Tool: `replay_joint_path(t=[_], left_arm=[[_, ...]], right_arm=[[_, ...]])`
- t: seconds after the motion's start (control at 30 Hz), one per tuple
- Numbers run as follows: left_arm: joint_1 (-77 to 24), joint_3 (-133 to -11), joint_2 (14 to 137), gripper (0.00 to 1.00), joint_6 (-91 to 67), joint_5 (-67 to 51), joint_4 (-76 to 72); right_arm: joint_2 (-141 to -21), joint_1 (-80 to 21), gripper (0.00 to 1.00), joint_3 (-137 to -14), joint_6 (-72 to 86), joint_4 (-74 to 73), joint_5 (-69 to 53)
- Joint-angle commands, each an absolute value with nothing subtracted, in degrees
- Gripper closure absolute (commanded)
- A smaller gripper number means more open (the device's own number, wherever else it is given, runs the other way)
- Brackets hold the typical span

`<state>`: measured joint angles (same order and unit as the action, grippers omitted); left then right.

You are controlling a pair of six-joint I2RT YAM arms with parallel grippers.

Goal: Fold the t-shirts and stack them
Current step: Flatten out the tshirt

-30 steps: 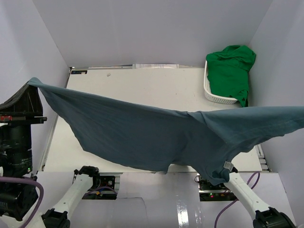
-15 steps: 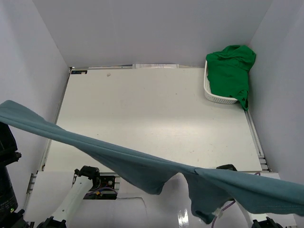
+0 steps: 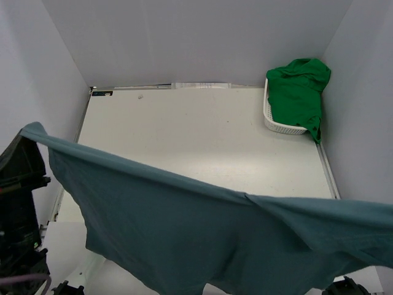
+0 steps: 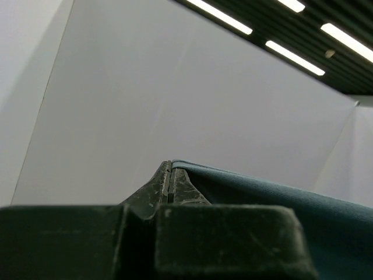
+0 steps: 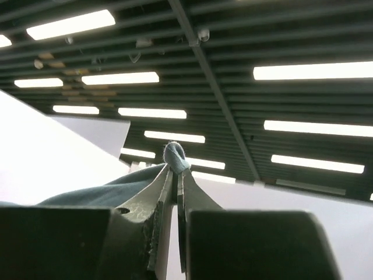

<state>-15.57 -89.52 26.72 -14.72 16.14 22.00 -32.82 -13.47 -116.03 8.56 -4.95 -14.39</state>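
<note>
The dark slate-blue t-shirt hangs stretched in the air across the near part of the top view and hides both arm bases. My left gripper is shut on one edge of it, and the cloth runs off to the right. The left arm shows dark under the shirt's left corner. My right gripper is shut on a bunched corner of the same shirt; it lies beyond the right edge of the top view. The green t-shirt lies crumpled in the basket.
A white lattice basket stands at the table's far right corner against the wall. The white table is bounded by pale walls at the left, back and right. A small mark lies near its far left corner.
The blue shirt swung toward the near edge as a narrow band half a second ago. It now hangs as a broad sheet, with its left corner back up and further right.
</note>
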Motion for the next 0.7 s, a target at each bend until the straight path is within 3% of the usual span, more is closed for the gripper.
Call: replay_joint_path(t=[0.0, 0.2, 0.3, 0.67], left_arm=[[-15.82, -80.71, 27.60, 1.00, -16.08, 21.09, 22.94], [-15.82, -66.21, 26.01, 1.00, -19.15, 21.27, 24.25], [-15.82, -63.30, 26.02, 1.00, -20.30, 21.97, 25.66], [-15.82, -51.52, 32.60, 1.00, -21.62, 24.96, 17.85]], right_arm=[[-37.18, -13.80, 0.92, -106.47, 14.91, -5.89, -10.62], [-33.40, -13.80, 0.92, -75.83, 25.30, -3.17, -16.25], [-31.91, -13.80, 0.92, -67.18, 27.68, -0.88, -18.36], [-42.79, -13.80, 0.92, -62.32, 26.63, -3.34, -22.85]])
